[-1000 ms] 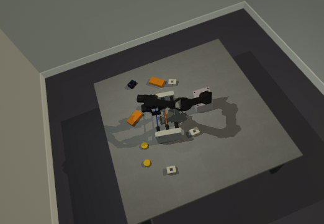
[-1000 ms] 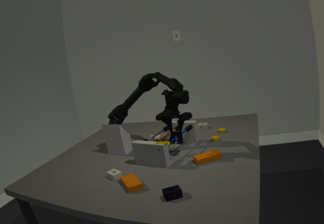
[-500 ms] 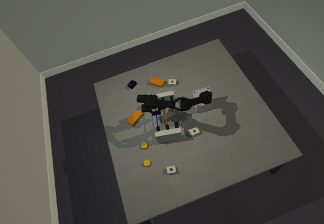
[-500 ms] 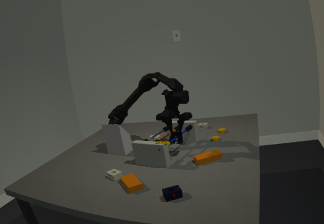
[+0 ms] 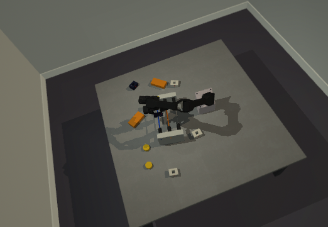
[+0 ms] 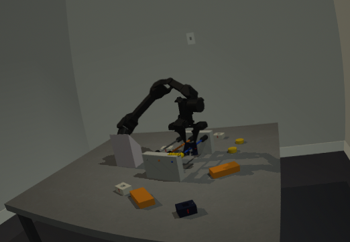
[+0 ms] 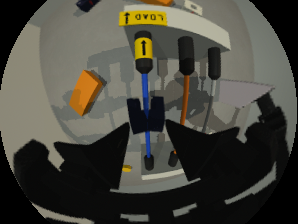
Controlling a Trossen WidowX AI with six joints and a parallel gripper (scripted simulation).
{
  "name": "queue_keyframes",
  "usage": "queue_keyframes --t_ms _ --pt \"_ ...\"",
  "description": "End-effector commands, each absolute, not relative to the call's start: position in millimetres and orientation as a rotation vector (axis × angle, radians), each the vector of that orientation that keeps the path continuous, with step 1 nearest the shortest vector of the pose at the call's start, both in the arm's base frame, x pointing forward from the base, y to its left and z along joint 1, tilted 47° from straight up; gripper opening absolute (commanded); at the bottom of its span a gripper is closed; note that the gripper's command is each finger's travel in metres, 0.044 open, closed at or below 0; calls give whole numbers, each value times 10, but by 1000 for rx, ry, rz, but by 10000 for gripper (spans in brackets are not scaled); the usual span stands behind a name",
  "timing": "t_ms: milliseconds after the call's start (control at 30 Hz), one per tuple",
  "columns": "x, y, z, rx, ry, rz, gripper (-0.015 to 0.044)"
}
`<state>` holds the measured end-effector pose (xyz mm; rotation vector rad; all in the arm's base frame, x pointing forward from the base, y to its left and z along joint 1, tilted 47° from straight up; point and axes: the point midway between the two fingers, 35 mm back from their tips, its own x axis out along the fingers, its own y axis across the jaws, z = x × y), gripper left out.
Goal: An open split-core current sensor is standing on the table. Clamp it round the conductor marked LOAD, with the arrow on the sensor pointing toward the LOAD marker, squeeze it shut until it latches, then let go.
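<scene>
Three conductors run between two white terminal blocks: blue, orange and grey. A yellow LOAD marker sits at the blue conductor's end. The dark blue sensor is round the blue conductor but still open. I cannot make out its arrow. My gripper reaches down over it, one finger on each side of the sensor, just off its sides.
Two orange blocks, two yellow discs, a dark blue box and small white squares lie around the fixture. The arm's base stands to the right.
</scene>
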<state>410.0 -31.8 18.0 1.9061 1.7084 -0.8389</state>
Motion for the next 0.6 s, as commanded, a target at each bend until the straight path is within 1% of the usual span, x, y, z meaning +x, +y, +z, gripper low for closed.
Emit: queue_keyframes --t_ms 0,133,367,567 --pt "4100 -317 185 1906 1709 -837 341" --pt "4100 -317 185 1906 1709 -837 440" --pt "4100 -317 185 1906 1709 -837 440" --pt "4111 -102 -57 1916 1710 -833 440"
